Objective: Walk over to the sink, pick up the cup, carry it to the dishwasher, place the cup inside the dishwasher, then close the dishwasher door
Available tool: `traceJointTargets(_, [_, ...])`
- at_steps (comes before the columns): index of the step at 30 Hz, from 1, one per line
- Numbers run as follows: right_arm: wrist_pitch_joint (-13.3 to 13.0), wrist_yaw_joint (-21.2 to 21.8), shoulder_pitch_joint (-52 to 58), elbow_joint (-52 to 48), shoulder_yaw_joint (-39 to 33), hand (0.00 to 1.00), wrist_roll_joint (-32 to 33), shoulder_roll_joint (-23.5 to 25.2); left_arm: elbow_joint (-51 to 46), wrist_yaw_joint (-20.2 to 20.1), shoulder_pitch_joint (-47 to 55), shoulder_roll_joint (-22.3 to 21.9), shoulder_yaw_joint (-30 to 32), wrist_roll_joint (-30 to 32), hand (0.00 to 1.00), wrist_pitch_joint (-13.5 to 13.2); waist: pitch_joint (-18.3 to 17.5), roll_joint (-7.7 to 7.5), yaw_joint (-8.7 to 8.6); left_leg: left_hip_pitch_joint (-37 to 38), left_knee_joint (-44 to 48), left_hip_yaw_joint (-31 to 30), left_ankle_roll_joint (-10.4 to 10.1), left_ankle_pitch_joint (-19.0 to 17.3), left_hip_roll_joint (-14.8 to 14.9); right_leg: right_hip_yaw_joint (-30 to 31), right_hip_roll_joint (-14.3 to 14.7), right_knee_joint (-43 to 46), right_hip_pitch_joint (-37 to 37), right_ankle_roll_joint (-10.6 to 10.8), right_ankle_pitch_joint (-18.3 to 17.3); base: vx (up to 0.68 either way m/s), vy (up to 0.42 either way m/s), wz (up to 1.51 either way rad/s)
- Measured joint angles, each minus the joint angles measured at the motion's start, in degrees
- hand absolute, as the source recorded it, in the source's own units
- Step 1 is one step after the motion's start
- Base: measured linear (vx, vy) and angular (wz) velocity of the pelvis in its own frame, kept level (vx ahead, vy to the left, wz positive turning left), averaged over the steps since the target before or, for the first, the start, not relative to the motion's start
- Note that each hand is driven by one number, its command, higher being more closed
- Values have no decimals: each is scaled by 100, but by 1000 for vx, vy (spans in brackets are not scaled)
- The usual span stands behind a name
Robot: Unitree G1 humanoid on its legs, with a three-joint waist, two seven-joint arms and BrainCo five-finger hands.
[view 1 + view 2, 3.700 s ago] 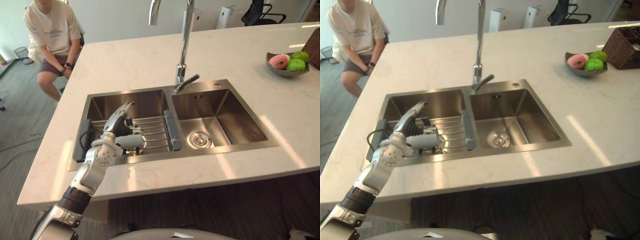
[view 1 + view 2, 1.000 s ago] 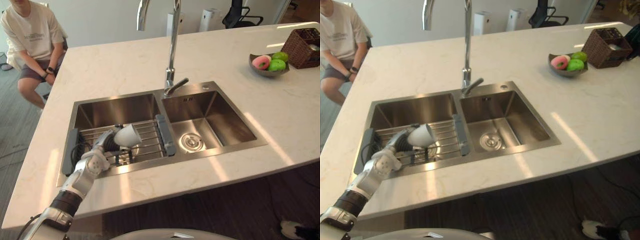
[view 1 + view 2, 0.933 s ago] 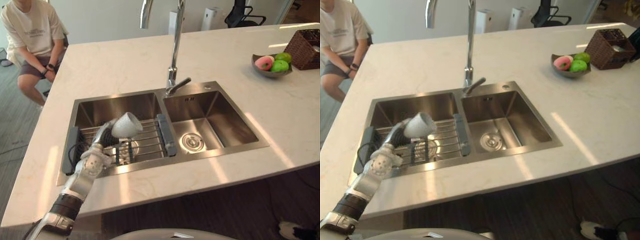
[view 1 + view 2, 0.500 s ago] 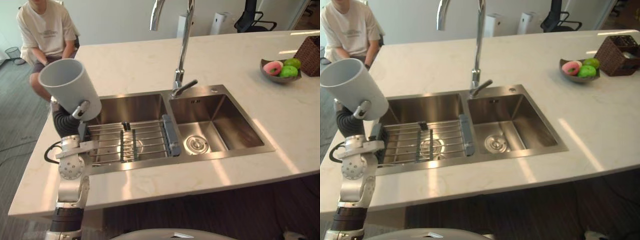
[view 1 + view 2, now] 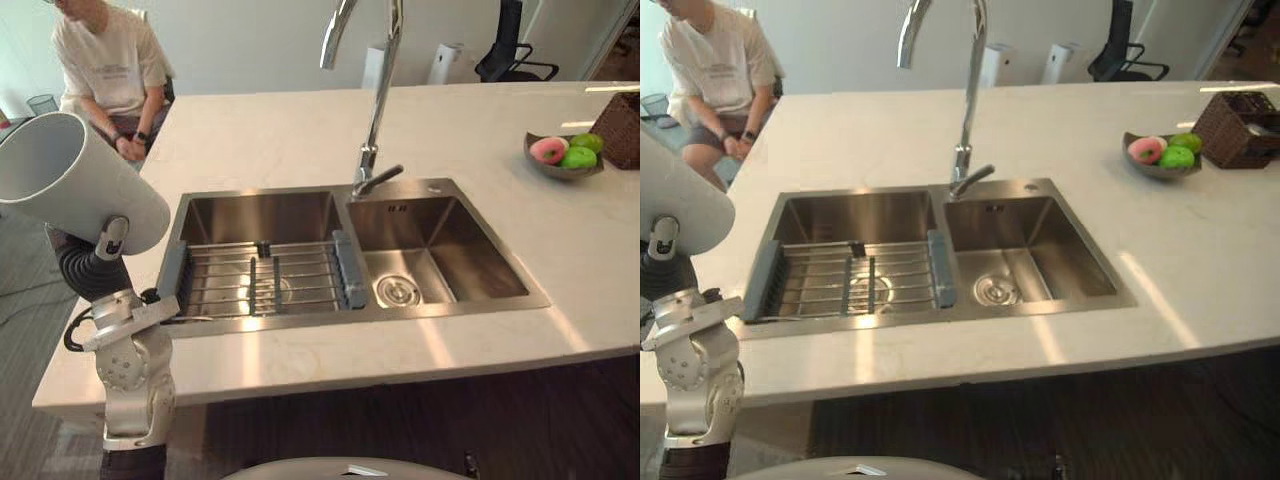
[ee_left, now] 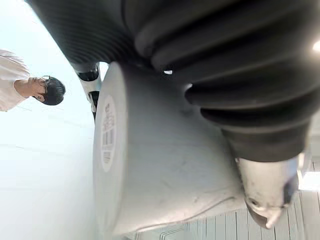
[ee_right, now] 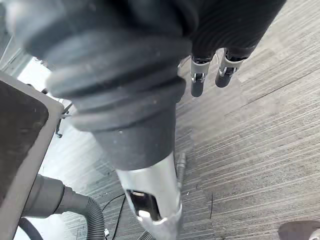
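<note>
The pale grey cup is tilted in the air, level with the counter's left end, its mouth facing up and left. My left hand is shut on it from below, the thumb against its side. In the left wrist view the cup lies under the dark cover, base label showing, thumb pressed to its wall. My right hand hangs over the grey floor with its fingers straight and holding nothing.
A steel double sink is set in the white counter, with a wire rack in the left basin and a tall faucet behind. A fruit bowl and a woven basket stand far right. A person sits beyond the counter's left corner.
My left hand has lifted the cup out of the left basin, up and to the left of the sink. The whole picture has also shifted with the camera.
</note>
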Motion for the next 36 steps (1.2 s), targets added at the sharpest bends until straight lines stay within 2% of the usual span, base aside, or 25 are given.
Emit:
traceJointTargets(4, [-1, 0, -1, -7, -6, 0, 0, -5, -7, 1, 1, -22, 0, -1, 100, -1, 7, 3, -20, 2, 2, 32, -4, -3, 11, 37, 11, -22, -29, 0, 2, 0, 0, -4])
traceJointTargets(6, [11, 130, 2, -64, -21, 0, 122, -20, -47, -27, -3, -199, 2, -119, 100, -23, 20, 40, -12, -34, 6, 177, -73, -58, 44, 178, 31, -6, -171, -10, 25, -5, 7, -35])
traceJointTargets(10, [396, 1048, 131, -1, -382, 0, 1320, -26, -47, -394, -35, -445, -142, -625, 100, -26, 72, 85, -196, -109, 11, 73, -76, -84, 20, 86, 12, -89, -195, -22, 48, 12, 2, -2])
traceJointTargets(12, [749, 1891, 279, 285, -595, 0, 2379, -22, -25, -653, -39, -495, -212, -1026, 100, -28, 70, 110, -249, -104, 41, 14, -111, -111, 21, 57, 21, -90, -191, -7, 35, 65, -11, 2])
traceJointTargets(13, [831, 2084, 294, 344, -658, 0, 2603, -17, -1, -711, -46, -511, -213, -1114, 100, -32, 69, 115, -278, -101, 41, 13, -119, -117, 23, 57, 24, -95, -190, -7, 35, 72, -21, -2])
traceJointTargets(15, [1096, 2729, 310, 523, -915, 0, 3443, -10, 148, -905, -72, -610, -212, -1414, 100, -50, 43, 164, -262, -67, 40, -74, -83, -95, 4, 45, 19, -110, -154, -5, 39, 81, -19, -8])
traceJointTargets(16, [1173, 2883, 318, 531, -972, 0, 3670, -8, 244, -972, -81, -604, -212, -1476, 100, -50, 43, 179, -267, -43, 38, -153, -84, -106, 1, 31, 20, -102, -114, -2, 37, 104, -22, -2])
traceJointTargets(17, [1315, 3273, 272, 642, -1142, 0, 4189, -8, 363, -1062, -74, -632, -218, -1682, 100, -26, 45, 204, -283, 5, 38, -192, -86, -119, -7, 39, 19, -71, -62, 29, 13, 79, -19, 4])
traceJointTargets(19, [1407, 3464, 145, 713, -1189, 0, 4374, 3, 399, -1135, -75, -579, -217, -1750, 100, -30, 106, 209, -256, 109, 39, -229, -85, -118, -4, 3, 23, -75, 61, 30, 12, 38, -16, 7])
traceJointTargets(22, [1404, 3538, 14, 715, -1216, 0, 4381, -6, 513, -1141, -54, -521, -224, -1747, 100, -33, 98, 228, -132, 196, 26, -305, -84, -127, 1, -40, 13, -72, 173, 53, -7, -60, -17, 10])
traceJointTargets(24, [1364, 3618, -85, 713, -1250, 0, 4495, -13, 514, -1130, 56, -425, -225, -1745, 100, -44, 102, 258, -33, 193, 2, -387, -68, -108, -3, -139, 4, -26, 185, 38, -37, -116, -14, 17])
traceJointTargets(30, [1246, 3630, -66, 813, -1331, 0, 4480, -23, 223, -1096, 365, -382, -216, -1736, 100, -62, 95, 227, 61, -31, 2, -852, -64, -107, -135, -534, -89, 183, 142, 46, -281, -86, -9, 42])
traceJointTargets(33, [1158, 3687, -64, 974, -1353, 0, 4474, 4, -59, -1084, 579, -386, -216, -1719, 100, -57, 116, 170, 262, -528, 264, -1442, 18, 120, -236, -1080, -167, 474, 9, 81, -358, 45, -15, 101])
traceJointTargets(35, [1158, 3695, -83, 1055, -1355, 0, 4473, -12, -219, -1034, 731, -400, -202, -1720, 100, -18, 277, 88, 375, -931, 900, -1854, 2, 107, -364, -1517, -255, 583, 73, 61, -454, 5, -19, 132])
traceJointTargets(36, [1125, 3703, -202, 1056, -1368, 0, 4467, -57, -236, -1009, 790, -416, -195, -1721, 100, -14, 481, 43, 519, -1132, 1276, -2051, -43, 97, -409, -1736, -249, 677, 142, 34, -521, -80, -48, 88])
